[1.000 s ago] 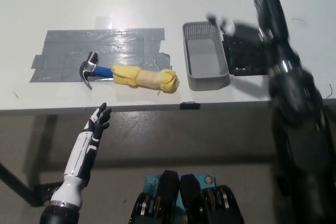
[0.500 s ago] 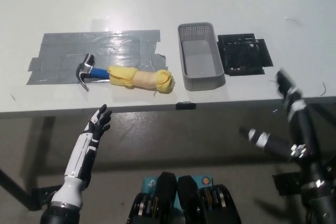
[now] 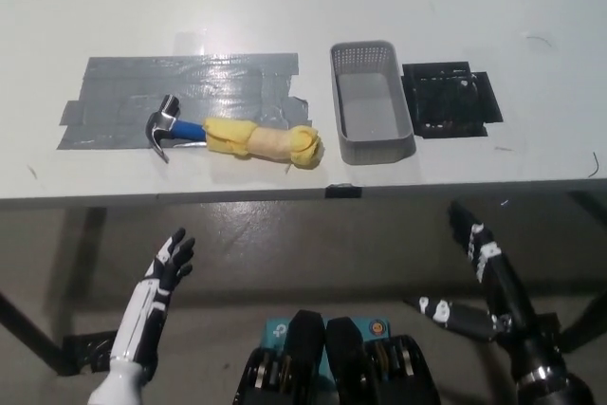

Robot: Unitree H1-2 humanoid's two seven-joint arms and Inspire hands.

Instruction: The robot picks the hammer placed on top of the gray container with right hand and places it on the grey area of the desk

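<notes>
Hammer: metal claw head, blue shaft, handle wrapped in bunched yellow cloth. Lies flat on the tabletop, head at 9 o'clock, handle end at 3 o'clock. The head and blue shaft rest on the grey tape patch; the cloth-wrapped end reaches over the patch's lower right edge onto bare white surface.

Grey tape patch: overlapping strips of glossy, wrinkled tape, roughly rectangular with ragged ends, catching light reflections near its top.

Gray container: rectangular plastic basket with perforated walls and rounded corners, smooth floor, nothing inside. Stands just at 3 o'clock of the hammer's cloth end, a narrow gap between them.

Black patch: flat, dark, squarish with uneven edges, lying just at 3 o'clock of the container.

Tabletop: smooth white, front edge running across the view; grey floor below it.

Left hand: white with black fingers spread apart, holding nothing, below the tabletop edge at 7 o'clock of the hammer.

Right hand: black, below the tabletop edge at 5 o'clock of the container, fingers spread wide, holding nothing.
</notes>
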